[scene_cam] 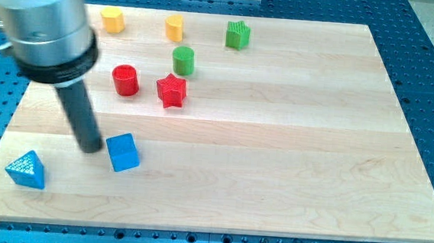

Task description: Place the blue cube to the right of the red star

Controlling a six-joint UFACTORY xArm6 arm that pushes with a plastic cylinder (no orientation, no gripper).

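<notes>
The blue cube (123, 152) lies on the wooden board at the lower left. The red star (172, 91) lies up and to the right of it, near the board's upper middle. My tip (90, 149) rests on the board just left of the blue cube, very close to its left face or touching it; I cannot tell which. The rod rises up and to the left into the large grey arm end (46, 19).
A red cylinder (125, 80) sits left of the red star, a green cylinder (183, 60) just above it. A yellow hexagon block (113, 20), a yellow block (174, 27) and a green star (238, 35) line the top edge. A blue triangle (27, 169) lies at lower left.
</notes>
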